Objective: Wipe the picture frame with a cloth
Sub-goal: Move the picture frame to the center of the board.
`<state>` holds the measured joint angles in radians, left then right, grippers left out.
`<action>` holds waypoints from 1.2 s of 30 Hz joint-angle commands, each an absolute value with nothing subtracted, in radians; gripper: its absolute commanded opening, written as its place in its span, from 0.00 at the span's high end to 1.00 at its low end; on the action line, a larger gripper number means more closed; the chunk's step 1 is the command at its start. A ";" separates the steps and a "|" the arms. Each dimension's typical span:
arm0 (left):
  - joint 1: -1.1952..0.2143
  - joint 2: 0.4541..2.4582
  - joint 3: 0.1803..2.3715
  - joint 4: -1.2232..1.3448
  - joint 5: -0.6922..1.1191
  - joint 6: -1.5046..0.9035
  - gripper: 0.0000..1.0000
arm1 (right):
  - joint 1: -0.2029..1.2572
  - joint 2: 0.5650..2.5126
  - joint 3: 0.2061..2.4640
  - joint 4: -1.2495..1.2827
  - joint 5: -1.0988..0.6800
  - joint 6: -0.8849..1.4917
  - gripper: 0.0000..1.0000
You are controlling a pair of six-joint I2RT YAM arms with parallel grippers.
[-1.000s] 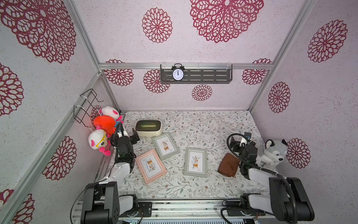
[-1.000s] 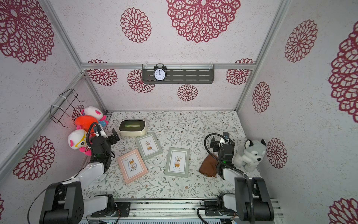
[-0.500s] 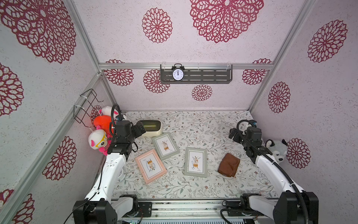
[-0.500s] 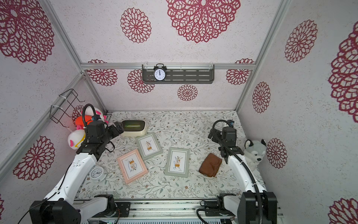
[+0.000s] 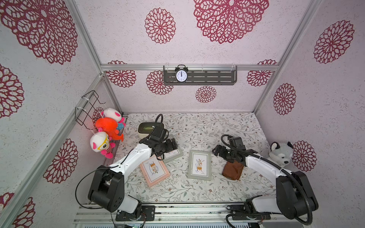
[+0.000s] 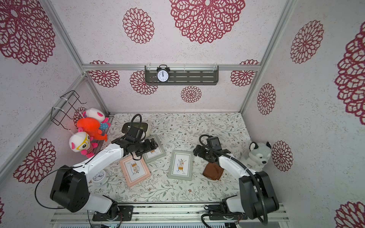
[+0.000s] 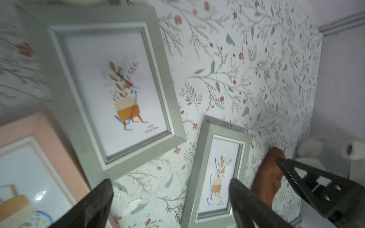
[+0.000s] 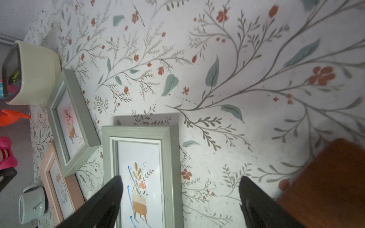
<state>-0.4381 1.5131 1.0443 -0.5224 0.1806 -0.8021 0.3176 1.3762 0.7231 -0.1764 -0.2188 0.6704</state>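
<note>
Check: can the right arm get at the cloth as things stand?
Probably yes. The cloth lies with nothing on it, close beside the open right claw, which hangs just past it toward the middle frame. A short pull back should put the claw over it.

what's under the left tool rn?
The back grey frame, lying flat on the mat. In both top views the left tool covers much of it; the left wrist view shows its picture.

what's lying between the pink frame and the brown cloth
A grey-green picture frame lies flat between the pink frame and the cloth, touching neither. It shows in both top views.
</note>
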 commanded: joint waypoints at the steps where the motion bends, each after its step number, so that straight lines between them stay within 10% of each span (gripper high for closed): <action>1: -0.490 1.585 1.048 -0.431 0.281 -0.899 0.16 | 0.334 1.422 0.733 -0.127 -0.257 0.732 0.13; 36: -0.622 2.081 1.416 -0.516 0.294 -0.860 0.74 | 0.394 1.682 0.832 -0.015 -0.380 0.764 0.60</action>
